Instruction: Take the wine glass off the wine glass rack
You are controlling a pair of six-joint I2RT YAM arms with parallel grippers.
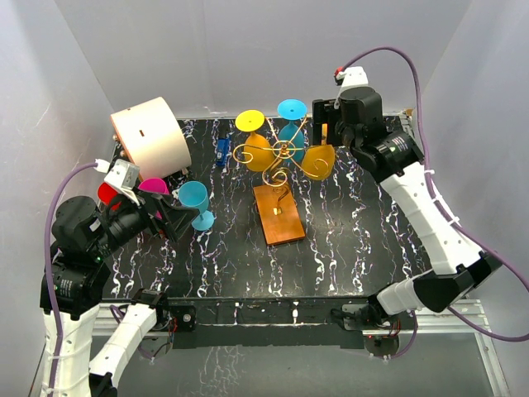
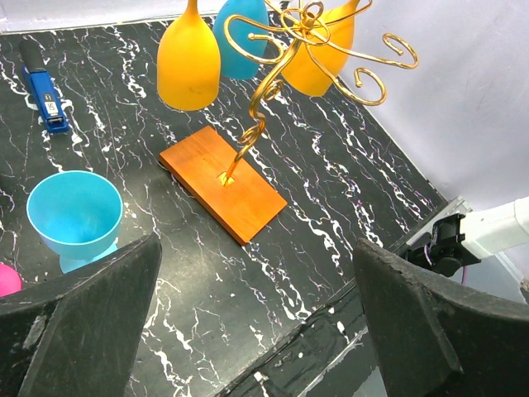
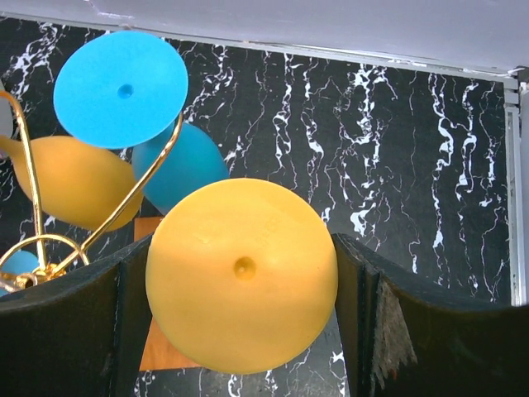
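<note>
wine glass [image 3: 241, 275]: yellow, hanging bowl-down on the right side of the rack, its round foot on top and facing the right wrist camera; it was not off the rack.
wine glass rack [image 1: 283, 151]: gold wire stand with curled arms, standing on its orange-brown wooden base [image 1: 279, 213] near the middle of the desk.
right pincer [image 3: 242, 244]: over the rack's right side, pointing more sideways than down, with one finger on each side of the yellow foot. Both fingers [image 3: 74, 331] met the rim of the foot, so the pincer was closed onto it at a fairly wide spread.
left pincer [image 2: 256, 289]: spread wide and holding nothing, at the left of the desk and well apart from the rack, aimed toward the rack's base.
other glasses on the rack: a second yellow glass [image 1: 258, 153] on the left side and a blue glass [image 3: 121, 87] at the back, both hanging bowl-down with their feet up.
blue cup [image 2: 74, 217]: upright on the desk, just beside the left pincer.
pink cup [image 1: 153, 186]: near the blue cup, partly hidden by the left arm.
blue stapler [image 2: 43, 91]: lying flat toward the back left of the desk.
cream cylinder [image 1: 153, 136]: large, on its side at the back left corner.
desk [image 1: 347, 248]: black with white veining.
</note>
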